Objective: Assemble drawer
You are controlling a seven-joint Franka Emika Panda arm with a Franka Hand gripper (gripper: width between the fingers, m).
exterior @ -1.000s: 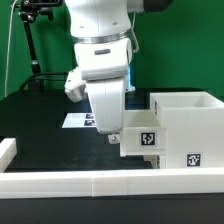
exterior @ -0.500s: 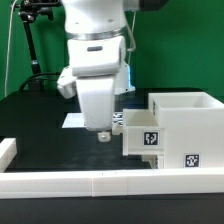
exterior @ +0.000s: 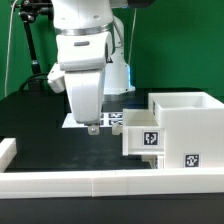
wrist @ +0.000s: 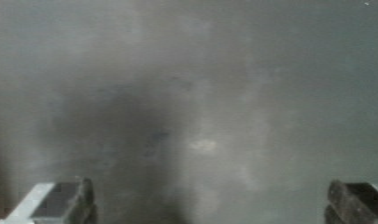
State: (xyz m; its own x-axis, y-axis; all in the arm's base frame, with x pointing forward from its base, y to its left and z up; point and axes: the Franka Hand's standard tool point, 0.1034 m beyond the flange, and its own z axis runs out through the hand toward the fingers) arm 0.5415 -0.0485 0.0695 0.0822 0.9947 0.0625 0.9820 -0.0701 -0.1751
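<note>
Exterior view: end effector point(exterior: 92, 127) hangs empty at frame center, fingers wide in the wrist view, left of the drawer point(exterior: 172, 132).

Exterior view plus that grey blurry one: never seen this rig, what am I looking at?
The exterior view comes from a camera off the machine. The big white thing is a robot arm; its gripper hangs just above the black table, holding nothing. On the exterior view's right stands the white drawer casing, with a tray sticking partway out of its front. Behind the arm lies the marker board, a flat sheet of square tags. A long low white wall runs along the front. The grey picture comes from a camera on the arm's wrist: blurred dark surface, with the two fingers at the edge, spread wide apart.
</note>
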